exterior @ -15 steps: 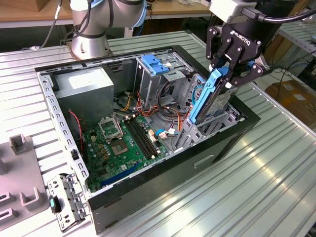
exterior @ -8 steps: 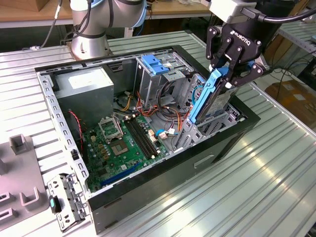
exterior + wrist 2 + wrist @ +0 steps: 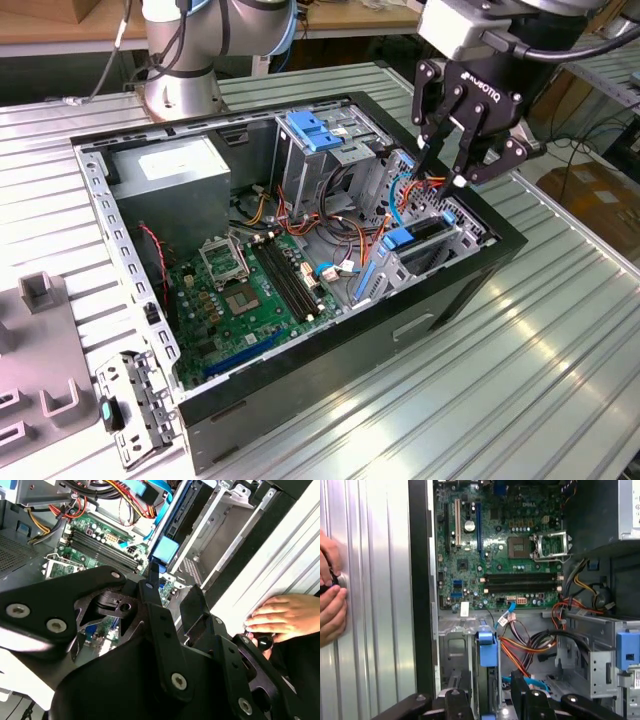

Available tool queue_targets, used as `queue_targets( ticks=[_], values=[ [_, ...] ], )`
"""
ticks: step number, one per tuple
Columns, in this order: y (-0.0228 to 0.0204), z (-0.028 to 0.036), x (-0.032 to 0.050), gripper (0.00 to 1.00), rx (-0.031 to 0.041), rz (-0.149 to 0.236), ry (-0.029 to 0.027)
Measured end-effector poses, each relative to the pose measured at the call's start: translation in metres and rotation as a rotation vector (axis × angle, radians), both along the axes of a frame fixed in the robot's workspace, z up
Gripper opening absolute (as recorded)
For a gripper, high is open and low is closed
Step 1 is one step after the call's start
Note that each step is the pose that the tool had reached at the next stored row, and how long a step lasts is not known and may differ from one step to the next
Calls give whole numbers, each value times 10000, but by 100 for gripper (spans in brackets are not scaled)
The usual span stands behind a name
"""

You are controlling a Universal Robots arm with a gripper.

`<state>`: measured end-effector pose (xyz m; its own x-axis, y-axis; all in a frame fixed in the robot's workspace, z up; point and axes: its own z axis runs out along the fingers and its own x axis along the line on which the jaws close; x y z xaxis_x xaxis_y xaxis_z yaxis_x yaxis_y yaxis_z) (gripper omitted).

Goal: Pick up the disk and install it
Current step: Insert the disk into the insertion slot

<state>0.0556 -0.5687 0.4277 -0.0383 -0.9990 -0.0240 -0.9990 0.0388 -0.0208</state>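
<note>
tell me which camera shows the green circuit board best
The first wrist view: the green circuit board faces the camera almost flat, with most of it uncovered. The exterior view shows it at a slant, with cables crossing one end. The second wrist view catches a tilted part of it.

The hand (image 3: pixel 490 697) hovers at the drive bay (image 3: pixel 454 650) beside the motherboard (image 3: pixel 495 555).

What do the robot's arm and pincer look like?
The arm is a silver-grey tube with rounded joints and blue caps. The pincer is black, made of bolted link bars, with white lettering on its body. A black cable loops by its wrist.
</note>
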Motion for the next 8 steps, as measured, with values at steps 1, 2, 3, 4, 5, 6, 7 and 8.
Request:
queue_targets(
  ticks=[1,2,3,4,5,6,7,8],
  values=[
    [0,-26,0,45,1,0,0],
    [-1,-44,0,45,1,0,0],
    [-1,-73,0,45,0,-1,0],
    [-2,-102,0,45,2,-1,0],
    [-2,-121,0,45,1,0,0],
    [-3,-141,0,43,1,0,0],
    [-3,-160,0,43,1,0,0],
    [-4,-184,0,37,0,0,0]
  ],
)
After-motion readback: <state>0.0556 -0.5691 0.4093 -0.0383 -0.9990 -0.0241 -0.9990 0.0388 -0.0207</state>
